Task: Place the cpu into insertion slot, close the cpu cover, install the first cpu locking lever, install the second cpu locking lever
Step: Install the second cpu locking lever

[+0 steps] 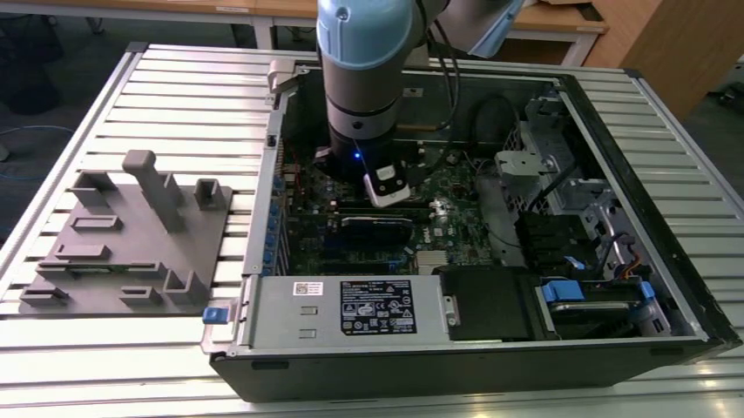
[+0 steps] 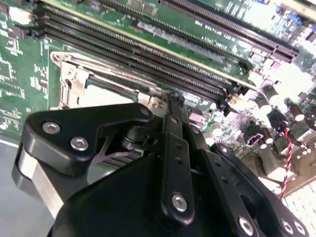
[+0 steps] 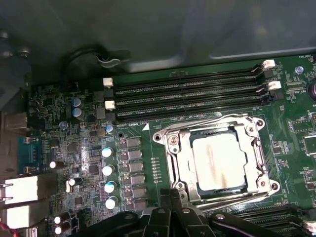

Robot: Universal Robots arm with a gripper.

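The cpu [image 3: 217,160], a dull silver square, lies in the insertion slot [image 3: 260,148] on the green motherboard [image 1: 456,218]. The silver cpu cover [image 3: 180,163] lies flat over it and frames its top. A thin wire locking lever [image 3: 207,126] runs along the socket side next to the memory slots, and another lies along the opposite side [image 3: 232,195]. My gripper [image 3: 174,193] is shut, its black fingertips together at the socket corner by the end of that second lever. In the second wrist view my gripper [image 2: 172,101] touches the socket edge beside the cpu cover [image 2: 69,84].
Long black memory slots [image 3: 187,96] run beside the socket, and several capacitors [image 3: 107,170] stand close by. The open computer case [image 1: 605,157] walls in the arm. A grey power supply box [image 1: 348,309] sits at the front, and a grey fixture [image 1: 128,235] stands on the slatted table at the exterior view's left.
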